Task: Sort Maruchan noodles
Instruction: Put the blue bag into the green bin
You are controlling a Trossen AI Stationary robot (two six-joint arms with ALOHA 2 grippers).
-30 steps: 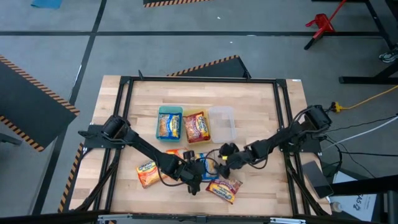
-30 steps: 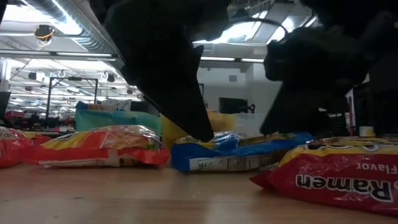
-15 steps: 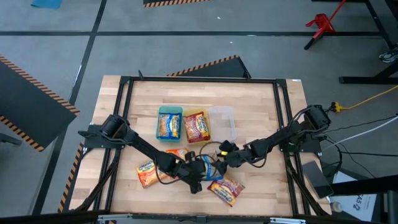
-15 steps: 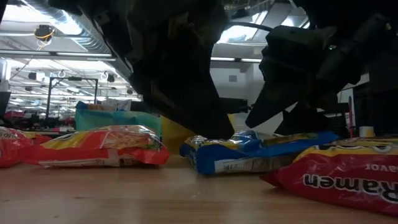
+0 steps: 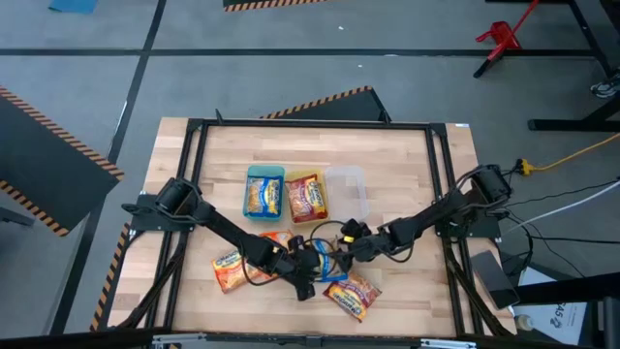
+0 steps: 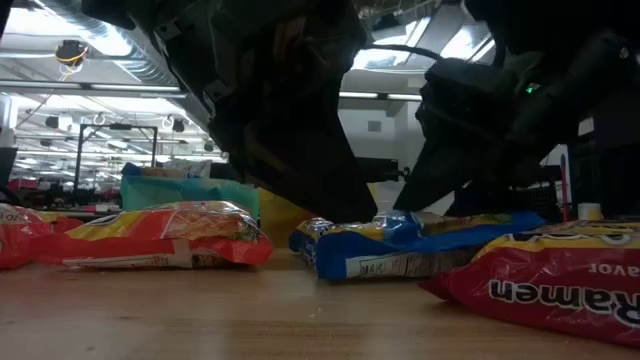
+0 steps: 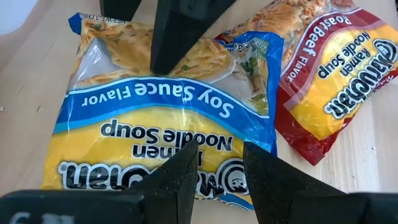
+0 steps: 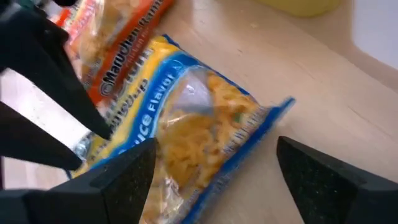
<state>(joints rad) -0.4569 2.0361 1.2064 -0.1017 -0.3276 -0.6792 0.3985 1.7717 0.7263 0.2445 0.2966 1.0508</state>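
- I see both arms meeting over the near middle of the counter (image 5: 407,165), at a blue-and-yellow Soy Sauce packet (image 7: 168,118) that lies flat on the wood.
- My left gripper (image 7: 217,171) sits low over the packet's near edge. Its fingers (image 7: 180,180) are only a narrow gap apart, tips on or just above the wrapper. I cannot tell whether any film is pinched between them.
- My right gripper (image 8: 211,180) hovers at the opposite end of the same packet, its fingers spread wide, with nothing in them.
- A red Roast Beef packet (image 7: 336,81) lies just beside the blue one, touching or slightly overlapping its edge. An orange packet (image 8: 118,43) lies against the blue packet's other side.
- Farther back, three trays stand in a row: a green tray (image 5: 263,194) and a yellow tray (image 5: 306,197) each hold a packet, and the clear tray (image 5: 347,193) looks empty.
- To do this step well, I judge only one gripper should take the blue packet. I would catch the crimped end seam, not the slippery flat face.
- I would lift straight up so the neighbouring packets are not dragged along.
- I would keep the other arm clear; the two grippers are near each other and could collide.
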